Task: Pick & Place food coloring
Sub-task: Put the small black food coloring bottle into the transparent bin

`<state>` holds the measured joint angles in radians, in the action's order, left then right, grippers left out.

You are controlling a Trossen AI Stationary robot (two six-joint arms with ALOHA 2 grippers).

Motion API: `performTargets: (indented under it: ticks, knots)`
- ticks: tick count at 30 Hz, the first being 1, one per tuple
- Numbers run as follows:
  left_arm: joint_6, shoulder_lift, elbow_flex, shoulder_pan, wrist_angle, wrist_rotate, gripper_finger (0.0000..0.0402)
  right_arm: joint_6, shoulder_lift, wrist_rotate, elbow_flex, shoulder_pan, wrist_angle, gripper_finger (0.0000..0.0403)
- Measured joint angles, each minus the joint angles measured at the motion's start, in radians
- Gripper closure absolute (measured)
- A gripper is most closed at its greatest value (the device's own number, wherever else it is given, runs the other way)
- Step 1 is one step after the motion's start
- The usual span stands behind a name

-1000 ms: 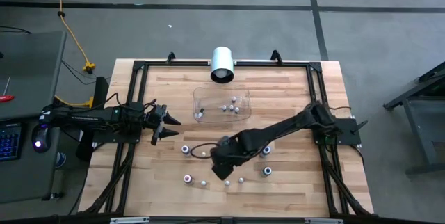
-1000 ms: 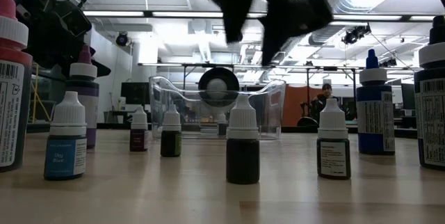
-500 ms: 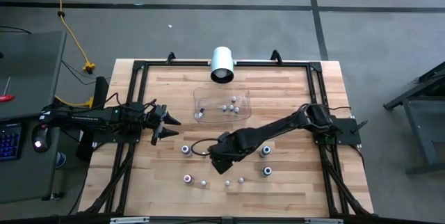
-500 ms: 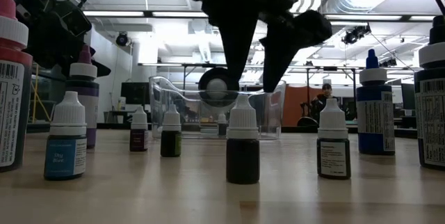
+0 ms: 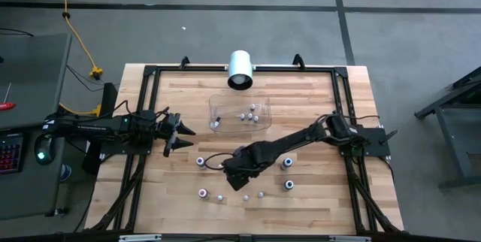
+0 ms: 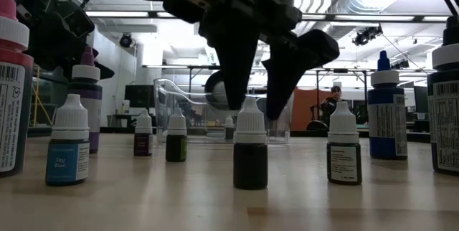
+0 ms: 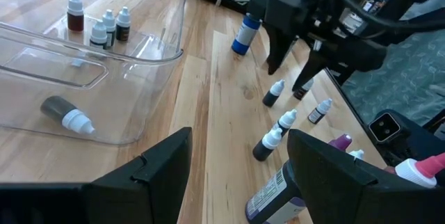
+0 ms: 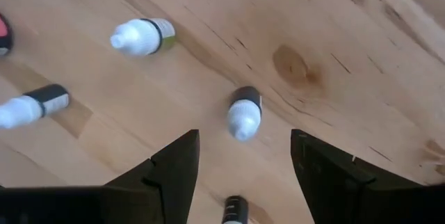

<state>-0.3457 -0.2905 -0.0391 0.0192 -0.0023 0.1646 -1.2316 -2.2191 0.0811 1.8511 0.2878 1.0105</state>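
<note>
Several small food coloring bottles stand on the wooden table; one dark bottle with a white cap stands upright right below my right gripper. That gripper is open and points down, one finger on each side of the cap, apart from it. More bottles stand around it, and a larger blue one to the right. My left gripper waits open at the table's left side.
A clear shallow tray at the table's far middle holds several small bottles, one lying on its side. A white cylinder lies at the far edge. Large bottles stand close to the low camera.
My right gripper has come down over the white-capped bottle and gone slightly toward the table's left edge; its open fingers now reach the level of the cap. The bottles have stayed in place.
</note>
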Motion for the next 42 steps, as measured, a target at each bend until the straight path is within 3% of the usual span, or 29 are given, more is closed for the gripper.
performTargets:
  ticks: [15, 42]
  knots:
    - [0.0, 0.0, 0.0, 0.0, 0.0, 0.0, 0.0167, 0.0, -0.021, -0.005, -0.001, 0.0, -0.017, 0.0188]
    - [0.0, 0.0, 0.0, 0.0, 0.0, 0.0, 0.0167, 0.028, -0.055, 0.03, -0.001, -0.011, -0.049, 0.0227]
